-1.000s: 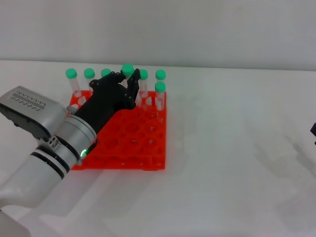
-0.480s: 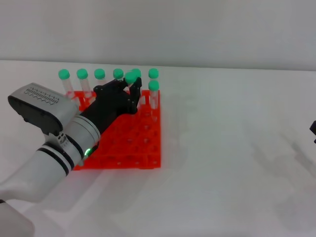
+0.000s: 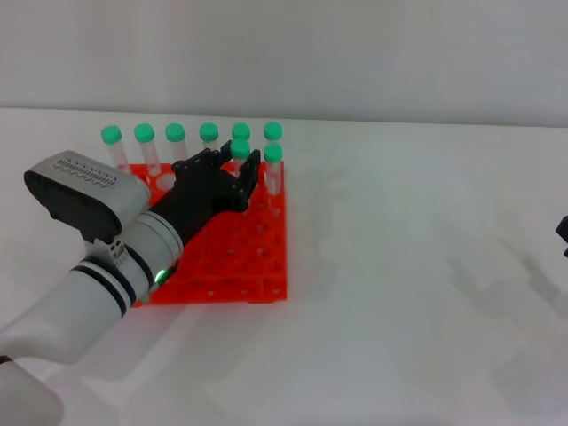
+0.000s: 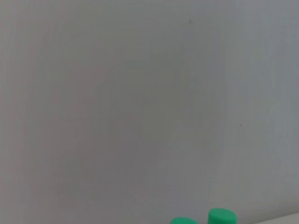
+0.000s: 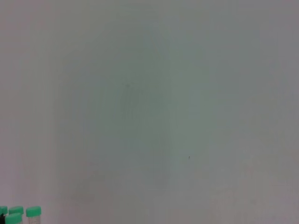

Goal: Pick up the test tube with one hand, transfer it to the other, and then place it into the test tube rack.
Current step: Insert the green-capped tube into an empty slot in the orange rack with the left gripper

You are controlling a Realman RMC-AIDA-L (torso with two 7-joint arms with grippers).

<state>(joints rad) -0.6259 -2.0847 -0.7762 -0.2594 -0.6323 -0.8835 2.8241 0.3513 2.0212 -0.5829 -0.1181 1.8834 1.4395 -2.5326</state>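
The orange-red test tube rack (image 3: 257, 262) stands on the white table, left of centre in the head view. My left gripper (image 3: 237, 173), black on a silver and white arm with a green light, reaches over the rack's back part. It is opening to let go of the test tube (image 3: 240, 149), whose green cap shows just above the fingers. The tube stands upright, in the second row, next to another capped tube (image 3: 272, 153). My right gripper (image 3: 564, 232) is a small black shape at the far right edge.
A row of several green-capped tubes (image 3: 176, 133) stands in the rack's back row. Green caps also show in the left wrist view (image 4: 222, 217) and the right wrist view (image 5: 32, 212) against a grey wall. The table runs bare to the right of the rack.
My left gripper has lowered the held tube from above the back row down into the second row. The rack now sits slightly further left in the view. The right gripper has not moved.
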